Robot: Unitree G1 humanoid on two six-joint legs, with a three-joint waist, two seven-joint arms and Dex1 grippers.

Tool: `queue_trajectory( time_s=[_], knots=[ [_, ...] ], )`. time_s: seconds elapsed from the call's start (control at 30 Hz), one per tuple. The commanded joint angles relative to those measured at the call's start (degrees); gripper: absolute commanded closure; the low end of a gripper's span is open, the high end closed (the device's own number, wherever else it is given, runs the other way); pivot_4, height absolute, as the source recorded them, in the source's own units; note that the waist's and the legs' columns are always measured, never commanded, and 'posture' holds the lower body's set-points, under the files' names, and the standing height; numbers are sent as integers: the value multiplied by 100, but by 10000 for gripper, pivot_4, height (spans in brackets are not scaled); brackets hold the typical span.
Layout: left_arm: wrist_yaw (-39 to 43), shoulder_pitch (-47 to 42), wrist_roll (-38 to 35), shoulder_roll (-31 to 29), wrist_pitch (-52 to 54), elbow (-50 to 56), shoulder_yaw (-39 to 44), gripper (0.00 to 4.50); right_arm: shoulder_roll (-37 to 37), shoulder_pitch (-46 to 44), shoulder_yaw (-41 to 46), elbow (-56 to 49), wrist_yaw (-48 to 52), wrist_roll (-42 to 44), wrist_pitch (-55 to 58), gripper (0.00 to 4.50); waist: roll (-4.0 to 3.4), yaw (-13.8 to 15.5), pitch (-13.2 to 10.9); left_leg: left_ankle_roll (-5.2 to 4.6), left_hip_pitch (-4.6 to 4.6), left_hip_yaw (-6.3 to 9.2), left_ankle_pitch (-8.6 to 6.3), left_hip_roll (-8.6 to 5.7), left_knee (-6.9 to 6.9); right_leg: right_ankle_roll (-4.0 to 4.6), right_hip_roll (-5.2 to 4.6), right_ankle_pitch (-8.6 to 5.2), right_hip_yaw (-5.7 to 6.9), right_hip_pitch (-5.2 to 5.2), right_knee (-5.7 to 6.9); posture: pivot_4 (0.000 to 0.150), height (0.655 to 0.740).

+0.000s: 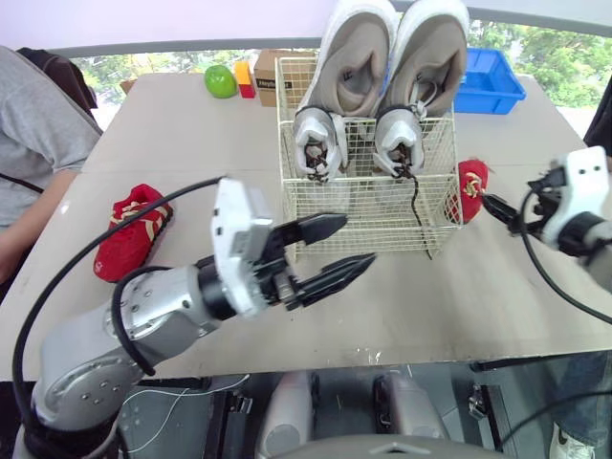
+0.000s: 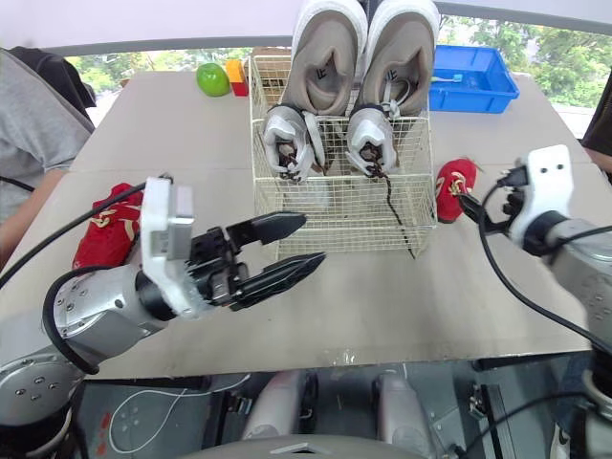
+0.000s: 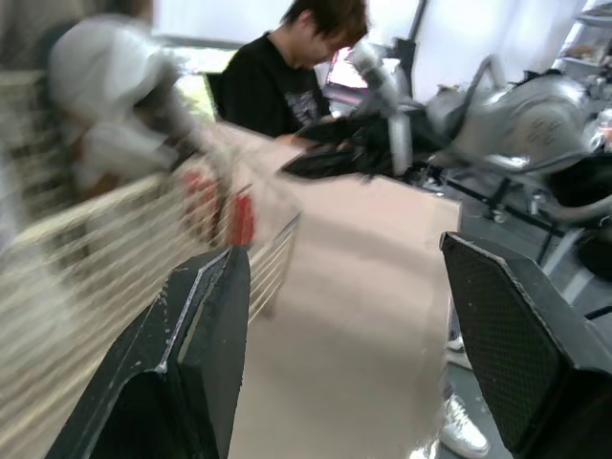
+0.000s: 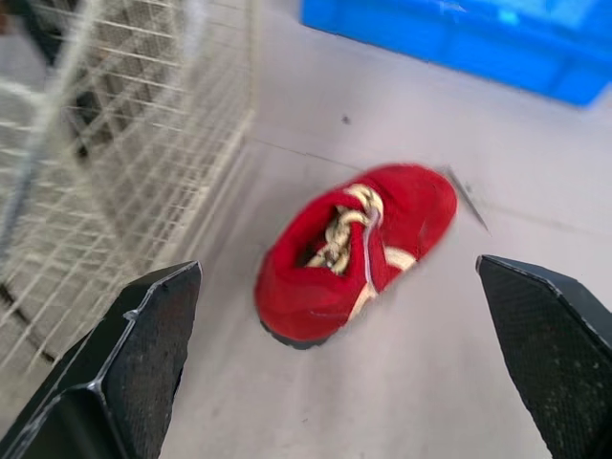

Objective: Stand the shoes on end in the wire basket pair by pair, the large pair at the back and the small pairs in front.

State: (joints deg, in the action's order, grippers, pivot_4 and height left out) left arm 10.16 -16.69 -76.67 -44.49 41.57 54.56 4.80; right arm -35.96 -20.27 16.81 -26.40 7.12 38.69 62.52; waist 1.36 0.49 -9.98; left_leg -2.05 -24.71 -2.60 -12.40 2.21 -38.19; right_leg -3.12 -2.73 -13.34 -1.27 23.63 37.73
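Note:
A white wire basket (image 1: 368, 206) stands mid-table. A large beige pair (image 1: 392, 53) stands on end at its back, and a small grey pair (image 1: 361, 142) stands in front of it. One small red shoe (image 4: 354, 249) lies on the table just right of the basket. My right gripper (image 1: 490, 204) is open close beside that shoe, with a finger on either side in the right wrist view, not touching. The other red shoe (image 1: 132, 229) lies at the table's left. My left gripper (image 1: 359, 240) hovers open and empty in front of the basket.
At the table's far side there are a blue bin (image 1: 490, 81), a green apple (image 1: 220, 80), a cardboard box (image 1: 266, 72) and a small red and yellow block (image 1: 245, 78). One person in grey (image 1: 38, 143) sits at the left. Another, in black (image 3: 287, 76), is past the table's right end.

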Motion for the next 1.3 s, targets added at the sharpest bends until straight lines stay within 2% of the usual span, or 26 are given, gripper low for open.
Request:
queue_trajectory(
  time_s=[0.03, 0.23, 0.33, 0.47, 0.5, 0.53, 0.57, 0.6, 0.7, 0.83, 0.93, 1.0, 1.13, 1.3],
  knots=[
    [-1281, -643, -690, -211, 107, 476, -520, 10478, 442, -210, -234, -223, -582, -312, 141, 0, 1, 6, -1, 0, 0, -1, 0, -1, 2, -2, 0, 0, 1, 0, 0, 1500, 7400],
    [-2555, -1557, -1763, -432, 1, 544, -1109, 10478, 1025, -459, -665, 344, -1132, -1124, -88, 0, -1, 20, -2, 0, 1, -1, 0, -2, -1, -2, 1, 1, 0, 0, -1, 1500, 7400],
    [-2746, -1558, -1765, -456, 60, 544, -1240, 10478, 1211, -587, -786, 666, -1121, -1394, -292, 0, -3, 21, -3, 0, -1, -9, 0, -4, 0, -2, 2, 1, 1, 1, -1, 1500, 7400],
    [-2641, -1235, -1299, -503, 74, 544, -1253, 10478, 1377, -770, -914, 1198, -1097, -1712, -659, 0, -3, 17, -3, 1, 0, -17, 0, -5, 0, -2, 3, 1, 3, 0, -1, 1500, 7400],
    [-2564, -1158, -1168, -551, 80, 544, -1226, 10058, 1412, -813, -907, 1295, -1091, -1765, -736, 5106, -3, 15, -3, 1, -3, -18, 0, -5, 0, -1, 4, 0, 6, 1, -1, 1500, 7400],
    [-2508, -1104, -1073, -572, 54, 544, -1211, 10058, 1450, -846, -883, 1392, -1081, -1824, -811, 5824, -3, 21, -3, 1, -2, -22, 0, -5, 2, -1, 5, 0, 6, 1, -2, 1500, 7400],
    [-2442, -1093, -992, -576, 36, 544, -1225, 10058, 1491, -866, -853, 1454, -1043, -1842, -863, 13236, -3, 23, -3, 1, -3, -21, 0, -5, 2, 0, 5, 0, 9, 1, -2, 1500, 7400],
    [-2378, -1118, -959, -555, 22, 544, -1273, 10058, 1509, -868, -847, 1476, -1012, -1875, -897, 14018, -3, 33, -3, 1, -3, -21, 0, -5, 2, 0, 5, 0, 9, 1, -2, 1500, 7400],
    [-2306, -1205, -772, -449, 26, 544, -1412, 10058, 1518, -804, -835, 1412, -940, -1932, -889, 24496, -3, 25, -3, 1, -3, -22, 0, -5, 2, 0, 4, 0, 9, 0, -4, 1500, 7400],
    [-2363, -1411, -606, -210, 64, 537, -1578, 10058, 1406, -644, -729, 1144, -803, -1962, -729, 44019, -3, 29, -3, 1, -4, -19, 0, -5, 2, 0, 5, 0, 11, 0, -4, 1500, 7400],
    [423, -46, 83, -1023, -263, -1074, 224, 10058, 1085, -464, -703, 900, -574, -2032, -676, 44631, -18, -15, 0, 1, 0, -23, 0, -5, 11, -1, 5, 0, 5, 4, -4, 1500, 7400],
    [1541, 515, 488, -1142, -571, -1733, 789, 10058, 773, -316, -607, 690, -308, -1986, -643, 44631, -34, -44, -9, 2, 5, -26, 1, -4, 21, 1, 6, -1, 13, 11, -1, 1500, 7400],
    [2710, 1080, 992, -1006, -969, -2123, 1158, 10058, 174, -87, -492, 341, 373, -1787, -724, 44631, -36, -41, -11, 3, -7, -30, 1, -1, 41, 6, 1, -6, 16, 22, -23, 1500, 7400],
    [3415, 1352, 1128, -833, -1028, -1896, 1210, 10058, -534, 226, -287, -141, 1656, -1275, -963, 44631, -31, -54, -11, 2, -8, -32, 0, -1, 73, 5, -7, -4, 4, 18, -65, 1500, 7400]
  ],
)
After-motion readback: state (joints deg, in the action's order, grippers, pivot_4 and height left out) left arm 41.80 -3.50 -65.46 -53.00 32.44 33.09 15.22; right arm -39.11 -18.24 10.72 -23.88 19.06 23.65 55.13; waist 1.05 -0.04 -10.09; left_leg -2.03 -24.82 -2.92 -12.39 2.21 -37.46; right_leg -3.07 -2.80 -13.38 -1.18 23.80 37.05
